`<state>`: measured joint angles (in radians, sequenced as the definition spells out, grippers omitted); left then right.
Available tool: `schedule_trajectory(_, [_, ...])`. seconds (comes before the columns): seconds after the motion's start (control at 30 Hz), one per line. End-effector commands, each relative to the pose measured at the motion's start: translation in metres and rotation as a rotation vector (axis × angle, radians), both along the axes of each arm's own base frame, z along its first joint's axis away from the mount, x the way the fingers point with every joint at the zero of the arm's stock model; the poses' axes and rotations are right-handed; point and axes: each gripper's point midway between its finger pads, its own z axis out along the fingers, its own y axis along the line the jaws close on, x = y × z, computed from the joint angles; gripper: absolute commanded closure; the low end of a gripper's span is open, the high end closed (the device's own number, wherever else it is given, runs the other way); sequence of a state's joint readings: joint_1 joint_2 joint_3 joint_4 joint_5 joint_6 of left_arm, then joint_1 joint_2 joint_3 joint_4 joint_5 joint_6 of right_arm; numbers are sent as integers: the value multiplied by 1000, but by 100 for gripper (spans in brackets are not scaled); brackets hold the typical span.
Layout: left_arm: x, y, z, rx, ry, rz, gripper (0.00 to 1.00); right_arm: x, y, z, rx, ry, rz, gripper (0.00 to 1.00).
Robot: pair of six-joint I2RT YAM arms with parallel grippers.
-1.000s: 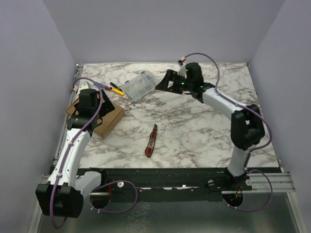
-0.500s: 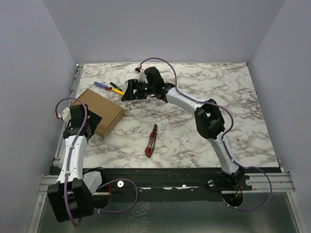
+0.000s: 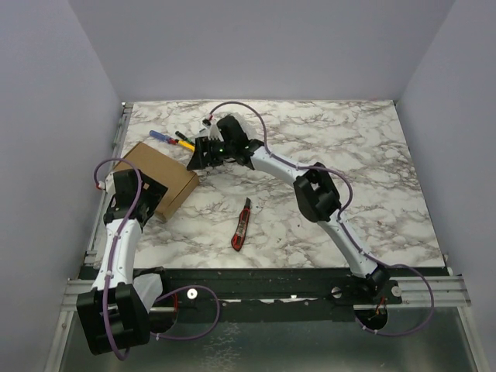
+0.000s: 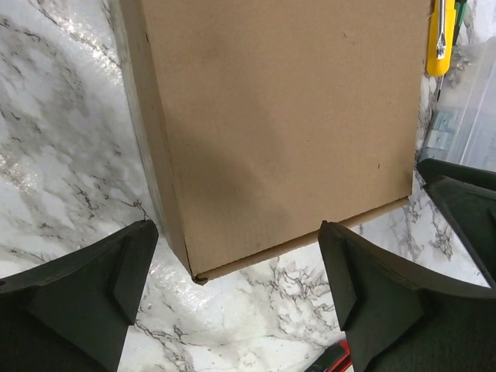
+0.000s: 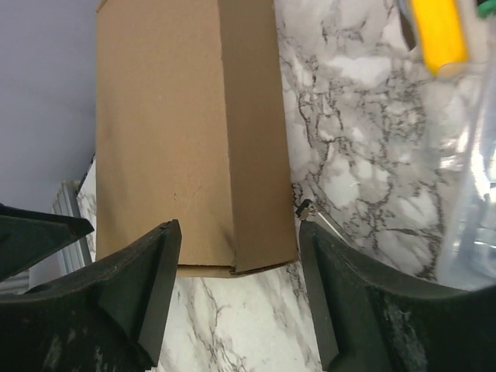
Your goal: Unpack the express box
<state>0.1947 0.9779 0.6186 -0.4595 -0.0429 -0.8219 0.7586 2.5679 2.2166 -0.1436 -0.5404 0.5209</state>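
Observation:
The express box (image 3: 164, 177), plain brown cardboard with its lid down, lies flat at the table's left side. My left gripper (image 3: 139, 198) hovers at its near left end. In the left wrist view the left gripper (image 4: 239, 267) is open, and the box (image 4: 279, 116) has one corner just beyond the fingertips. My right gripper (image 3: 198, 154) is at the box's far right corner. In the right wrist view the right gripper (image 5: 239, 240) has its jaws apart, straddling the top edge and side wall of the box (image 5: 194, 139) without pressing on either.
A red utility knife (image 3: 241, 225) lies mid-table. Blue and yellow screwdrivers (image 3: 175, 139) lie behind the box. The yellow screwdriver (image 5: 438, 31) and a clear plastic case (image 5: 469, 194) sit beside the right gripper. The left table edge and rail (image 3: 105, 201) run next to the box.
My right arm swung left from the back middle to the box's far right corner, its jaws narrowing somewhat. My left gripper drew back off the box top to its near left end.

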Motion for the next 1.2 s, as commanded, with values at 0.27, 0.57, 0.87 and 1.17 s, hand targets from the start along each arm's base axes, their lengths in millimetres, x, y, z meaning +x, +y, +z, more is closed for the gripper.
schedule_trajectory(0.27, [-5,-31,-11,-113,-8,-126,10,-38,9,-21,-26,39,79,48])
schedule_trajectory(0.57, [-7,-97,0,-229,-88,-253,12,-61,-40,-29,-149,56,43,47])
schedule_trajectory(0.87, [-21,-204,12,-348,-158,-435,11,-29,-136,-57,-329,136,-99,33])
schedule_trajectory(1.17, [-19,-258,40,-189,-217,-762,5,3,-200,-31,-427,70,-244,2])
